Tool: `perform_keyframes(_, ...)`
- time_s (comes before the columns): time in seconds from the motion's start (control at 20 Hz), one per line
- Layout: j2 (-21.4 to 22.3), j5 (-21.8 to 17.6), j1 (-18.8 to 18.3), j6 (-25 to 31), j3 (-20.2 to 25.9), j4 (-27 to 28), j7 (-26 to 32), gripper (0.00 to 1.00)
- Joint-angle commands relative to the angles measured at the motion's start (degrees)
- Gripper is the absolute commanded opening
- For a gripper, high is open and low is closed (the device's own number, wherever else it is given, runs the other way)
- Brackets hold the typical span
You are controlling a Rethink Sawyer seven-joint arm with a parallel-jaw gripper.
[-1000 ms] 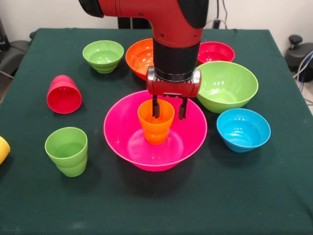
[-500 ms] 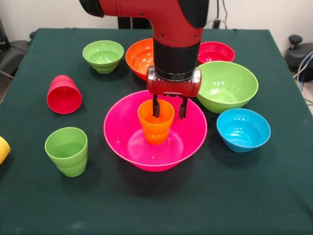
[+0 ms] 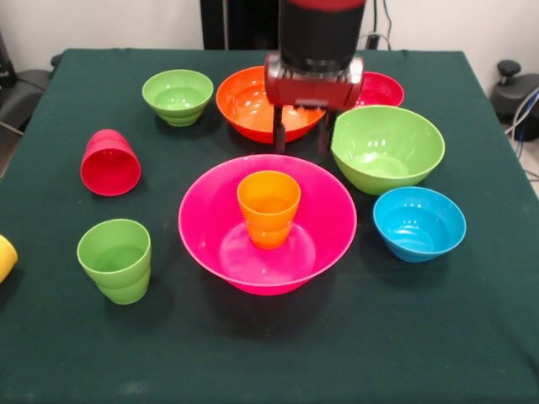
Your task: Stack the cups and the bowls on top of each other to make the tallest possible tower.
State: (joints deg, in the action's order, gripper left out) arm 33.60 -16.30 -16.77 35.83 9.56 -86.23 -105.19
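An orange cup (image 3: 269, 207) stands upright in the middle of the very large pink bowl (image 3: 205, 229). My gripper (image 3: 301, 141) hangs open and empty above the pink bowl's far rim, well clear of the cup. Behind it lie the large orange bowl (image 3: 242, 101) and the small red bowl (image 3: 381, 87). The large green bowl (image 3: 388, 148) and the small blue bowl (image 3: 418, 222) sit to the right. At the back left is the small green bowl (image 3: 178, 95). On the left, a red cup (image 3: 109, 163) lies on its side and a green cup (image 3: 115, 259) stands upright. A yellow cup (image 3: 4, 257) peeks in at the left edge.
A dark green cloth (image 3: 278, 345) covers the table, and its front strip is bare cloth. Dark equipment and cables stand beyond the table's right edge (image 3: 515, 93).
My gripper has risen and drawn back from the orange cup, which stays upright in the pink bowl. One finger was inside the cup before; now both hang free.
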Motion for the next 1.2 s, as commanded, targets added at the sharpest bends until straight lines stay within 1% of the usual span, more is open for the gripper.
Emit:
perform_keyframes(0.05,2.5,-1.2,1.8,3.4,-0.2,-3.7,-2.5,1.0)
perform_keyframes(0.25,-0.8,-1.7,1.9,0.8,-0.5,-1.4,-3.2,1.0)
perform_keyframes(0.45,-1.8,-1.5,2.4,-0.7,-1.4,-1.2,-4.7,1.0)
perform_keyframes(0.6,-2.3,-1.0,3.2,-1.2,-2.6,-0.7,-6.8,1.0)
perform_keyframes(0.75,-2.0,0.5,5.1,-1.5,-5.1,-1.7,-11.7,1.0)
perform_keyframes(0.95,-1.7,4.3,8.5,-4.5,-9.2,-5.0,-21.0,1.0)
perform_keyframes(1.0,-1.8,4.5,9.7,-5.7,-10.6,-5.1,-22.7,1.0)
perform_keyframes(1.1,-2.2,5.5,11.0,-6.1,-12.0,-5.1,-24.4,1.0)
perform_keyframes(1.2,-2.6,6.1,11.5,-6.8,-12.5,-5.2,-24.8,1.0)
